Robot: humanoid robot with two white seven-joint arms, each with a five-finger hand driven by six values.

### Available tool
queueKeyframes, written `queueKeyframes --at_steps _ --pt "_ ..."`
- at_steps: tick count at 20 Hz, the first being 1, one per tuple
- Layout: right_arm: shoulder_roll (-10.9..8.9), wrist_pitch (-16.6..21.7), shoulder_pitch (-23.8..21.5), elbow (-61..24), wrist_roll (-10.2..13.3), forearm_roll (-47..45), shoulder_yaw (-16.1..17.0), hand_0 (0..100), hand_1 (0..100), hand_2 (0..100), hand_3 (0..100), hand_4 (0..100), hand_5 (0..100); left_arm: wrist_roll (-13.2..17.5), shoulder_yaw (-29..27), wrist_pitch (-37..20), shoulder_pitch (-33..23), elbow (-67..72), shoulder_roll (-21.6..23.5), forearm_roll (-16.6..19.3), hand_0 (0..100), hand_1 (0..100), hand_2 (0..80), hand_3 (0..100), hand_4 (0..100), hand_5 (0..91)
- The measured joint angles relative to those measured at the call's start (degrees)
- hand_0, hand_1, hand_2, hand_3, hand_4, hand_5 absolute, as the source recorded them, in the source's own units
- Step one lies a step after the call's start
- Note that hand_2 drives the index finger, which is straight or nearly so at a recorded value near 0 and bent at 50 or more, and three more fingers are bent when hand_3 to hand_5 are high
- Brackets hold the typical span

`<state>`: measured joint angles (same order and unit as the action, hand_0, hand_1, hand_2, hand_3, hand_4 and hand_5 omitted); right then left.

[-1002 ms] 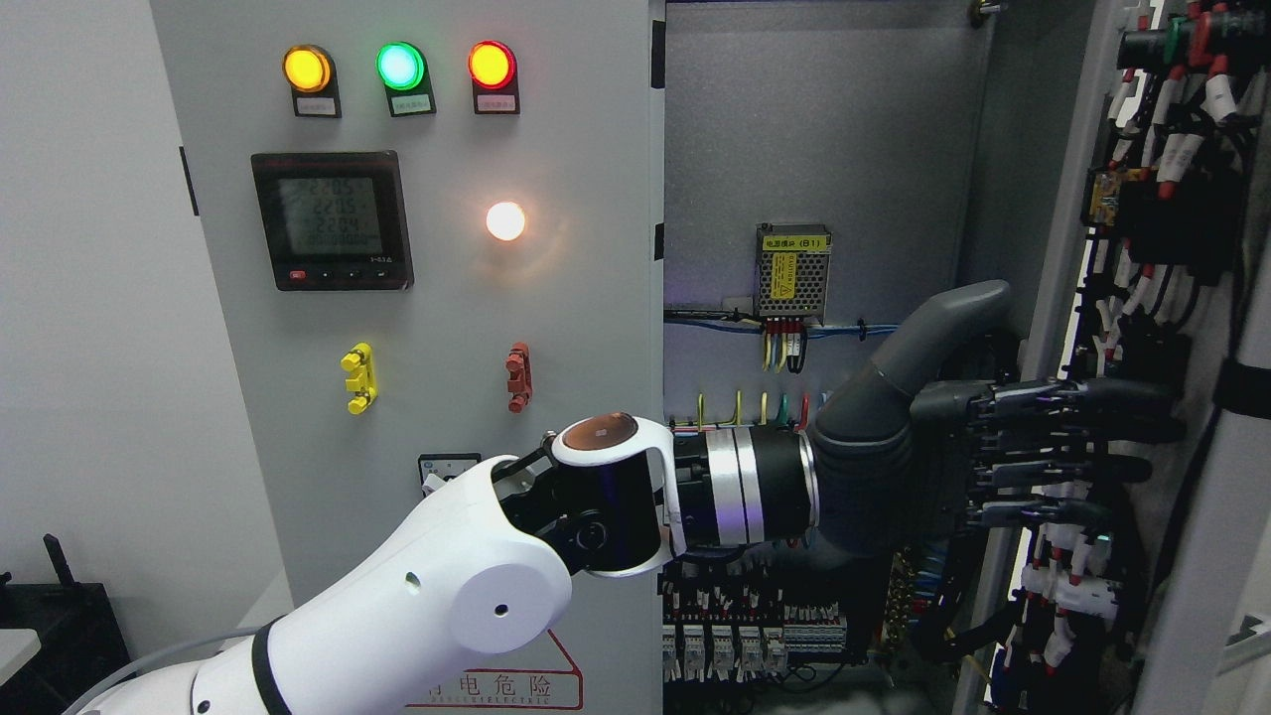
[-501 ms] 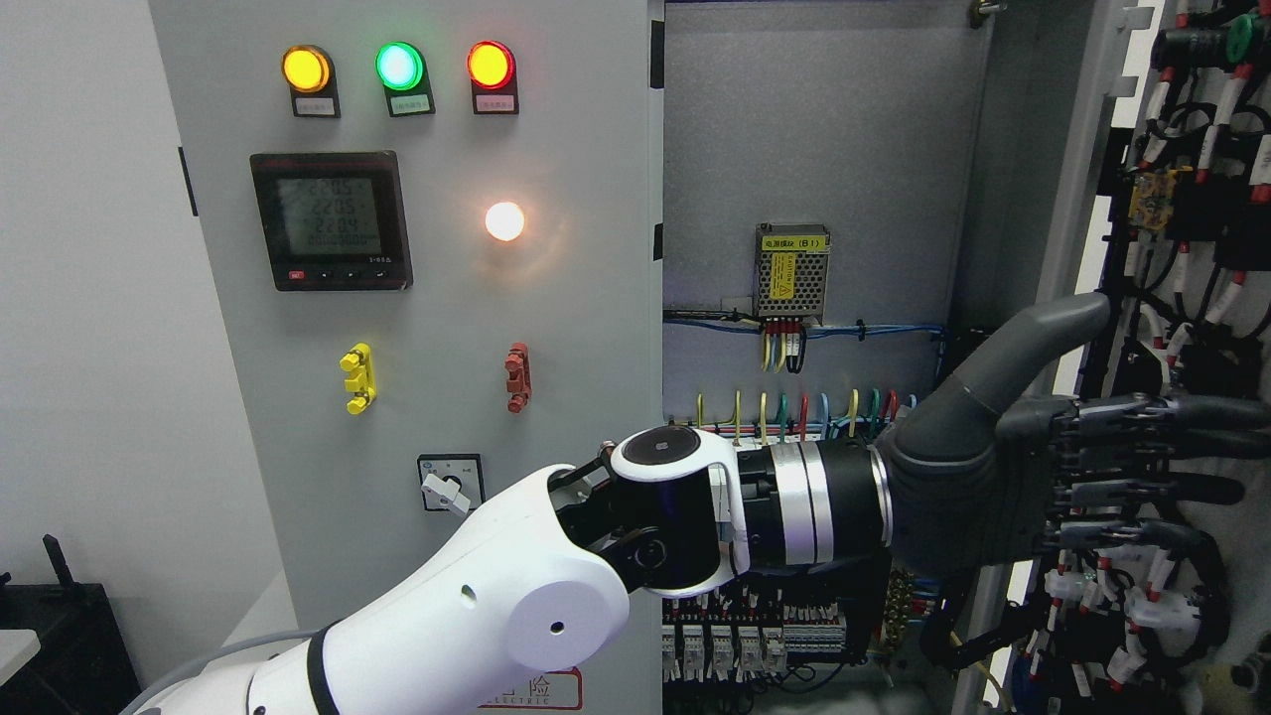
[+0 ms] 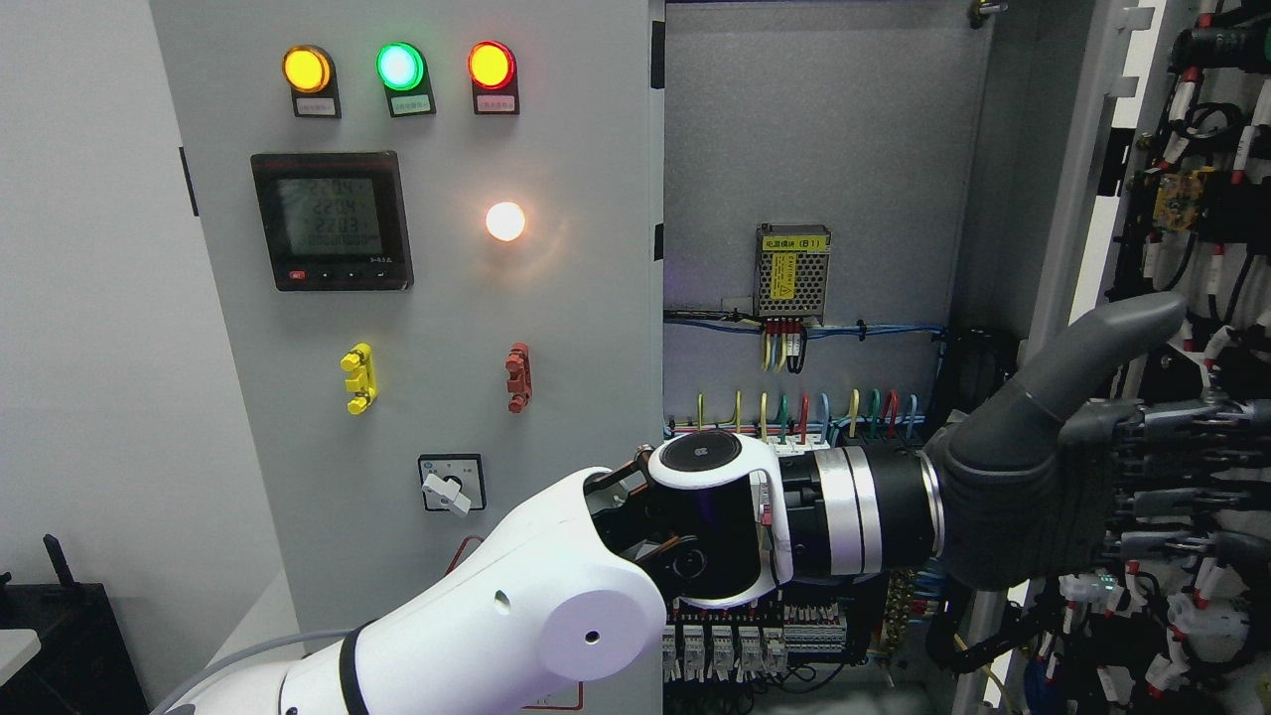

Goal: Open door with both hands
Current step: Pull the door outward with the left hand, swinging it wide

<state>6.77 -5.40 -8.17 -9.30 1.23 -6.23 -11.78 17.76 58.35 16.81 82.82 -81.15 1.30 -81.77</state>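
The cabinet's right door [image 3: 1097,149] stands swung open to the right, its inner face covered in black, white and red wiring [image 3: 1206,199]. My left arm [image 3: 556,616] comes in from the lower left and reaches across the opening. Its dark grey left hand [image 3: 1182,437] lies against the door's inner side with fingers [image 3: 1192,467] stretched flat to the right and thumb [image 3: 1092,348] raised, holding nothing. The left door [image 3: 566,328] is closed. The right arm is out of view.
Inside the cabinet are a grey back plate [image 3: 814,129], a small power supply [image 3: 792,273], coloured wires and a row of breakers [image 3: 745,641]. The left door carries three lamps, a meter [image 3: 333,220], a white light and a rotary switch [image 3: 449,487].
My left arm has pushed to the right and slightly down, and the right door has swung further open, showing more of the cabinet's interior.
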Motion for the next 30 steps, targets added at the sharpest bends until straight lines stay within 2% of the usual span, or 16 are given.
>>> queueKeyframes --at_steps 3,11,30 --pt "0.00 0.0 0.0 0.0 0.0 0.0 0.0 0 0 0 0 0 0 -2.0 0.3 -0.4 0.0 0.0 -0.4 0.0 0 0 0.0 0 4 0.0" --pt "0.00 0.0 0.0 0.0 0.0 0.0 0.0 0 0 0 0 0 0 -4.2 2.4 -3.1 0.1 -0.1 -2.0 -0.2 0 0 0.0 0 4 0.0" --pt "0.00 0.0 0.0 0.0 0.0 0.0 0.0 0 0 0 0 0 0 -4.9 4.9 -3.9 0.2 -1.2 -3.8 -0.6 0 0 0.0 0 4 0.0"
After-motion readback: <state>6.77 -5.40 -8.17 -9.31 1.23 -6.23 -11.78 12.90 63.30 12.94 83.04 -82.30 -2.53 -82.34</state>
